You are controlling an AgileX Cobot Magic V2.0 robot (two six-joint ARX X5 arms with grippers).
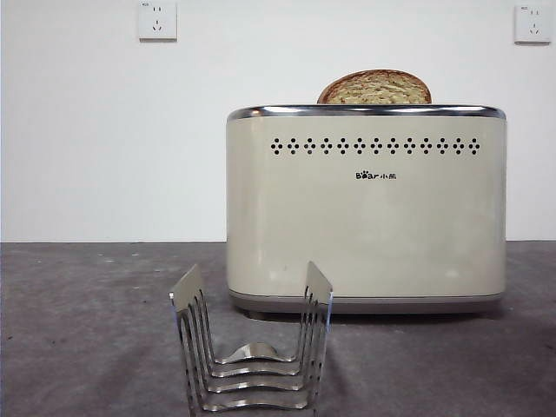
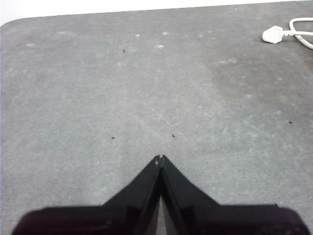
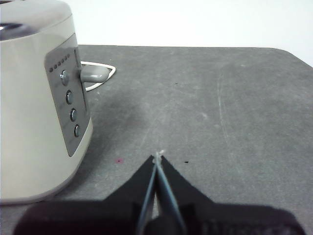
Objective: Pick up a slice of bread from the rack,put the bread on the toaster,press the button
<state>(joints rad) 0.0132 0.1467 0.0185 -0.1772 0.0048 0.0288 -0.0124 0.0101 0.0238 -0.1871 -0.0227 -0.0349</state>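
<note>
Above a bare stretch of gray tabletop (image 2: 146,88), the left hand (image 2: 160,157) hangs with its two black jaws pressed together to a point, holding nothing; a white plug (image 2: 272,35) and its cord lie well apart from it, near the tabletop's far edge. Across the way, the right hand (image 3: 157,155) is likewise pressed together and empty, poised over the same gray surface just beside the end panel of the toaster (image 3: 29,98), where a gray lever (image 3: 93,73) juts out beside a column of round buttons (image 3: 69,96) on a gray control strip. Seen from the front, neither hand is in view. The cream toaster (image 1: 365,217) stands broadside on the tabletop, its chrome rim running along the top, a row of small black holes and the "Bear" logo beneath it. The slice of bread (image 1: 375,88) sits in the toaster's top, only its brown-crusted dome and speckled tan face showing above the rim, toward the right of center. Nearer the camera and to the left of the toaster's middle, the small steel rack (image 1: 252,356) stands with its thin curved slats holding no bread. Two white wall sockets (image 1: 157,20) are fixed high on the pale wall behind.
</note>
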